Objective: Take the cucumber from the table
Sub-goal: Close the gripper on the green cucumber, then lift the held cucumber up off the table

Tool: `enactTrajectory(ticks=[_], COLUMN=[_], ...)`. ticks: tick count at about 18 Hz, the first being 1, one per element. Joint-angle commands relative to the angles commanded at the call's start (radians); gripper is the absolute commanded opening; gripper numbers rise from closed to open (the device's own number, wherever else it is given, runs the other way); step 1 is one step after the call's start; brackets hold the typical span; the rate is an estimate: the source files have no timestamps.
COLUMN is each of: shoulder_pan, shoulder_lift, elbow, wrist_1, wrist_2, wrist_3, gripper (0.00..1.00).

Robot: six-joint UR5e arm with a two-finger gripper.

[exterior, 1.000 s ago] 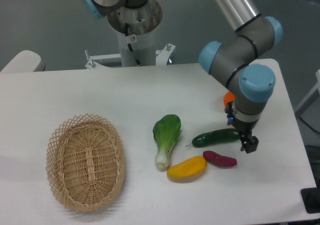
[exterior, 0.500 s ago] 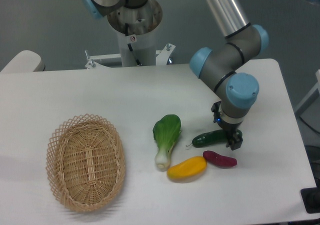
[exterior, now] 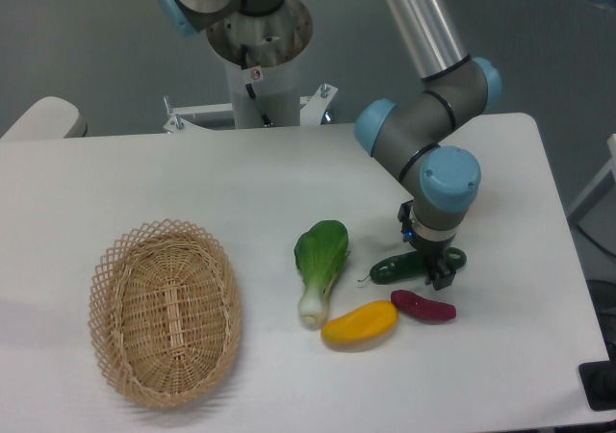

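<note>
Because the cucumber (exterior: 416, 266) lies lengthwise on the table (exterior: 192, 183), roughly left to right with its thin stem pointing toward the bok choy (exterior: 320, 267), the arm comes at it from above with the gripper (exterior: 432, 273) low over its right half, so the fingers can straddle the narrow width instead of the long axis. One dark finger (exterior: 440, 279) shows on the near side of the cucumber, and the other is hidden behind the wrist, so whether the jaws have closed on it or merely bracket it I cannot tell; nothing looks lifted, since the cucumber appears to rest flat on the tabletop. The purple vegetable (exterior: 423, 306) sits just beside and in front of the gripper, and the yellow fruit (exterior: 360, 323) lies near the cucumber's stem end, so the chosen grasp point seems to keep the near finger just clear of both. A wicker basket (exterior: 166, 310) stands well apart at the left and plays no part here. My judgement is that the grasp is being set and the lift is not yet done
</note>
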State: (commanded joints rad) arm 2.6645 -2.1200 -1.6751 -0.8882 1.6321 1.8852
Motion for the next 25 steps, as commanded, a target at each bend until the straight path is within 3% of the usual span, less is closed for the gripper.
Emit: enactTrajectory(ticks=[2,8,17,20,25], shoulder_pan=[-0.002,0.000,-0.015,-0.031,-0.037], shoulder_lift=[0.000,0.006,0.052,0.054,0.084], elbow=[0.012,0.057,0.244,0.314,0.339], wrist_1=[-0.003,-0.017,-0.248,-0.336,-0.376], wrist_2=[0.009,0.011,-0.014,-0.093,-0.181], wrist_3=[0.000,0.003,0.006,-0.014,-0.083], gripper=[0.10,0.07,0.08,0.08,0.08])
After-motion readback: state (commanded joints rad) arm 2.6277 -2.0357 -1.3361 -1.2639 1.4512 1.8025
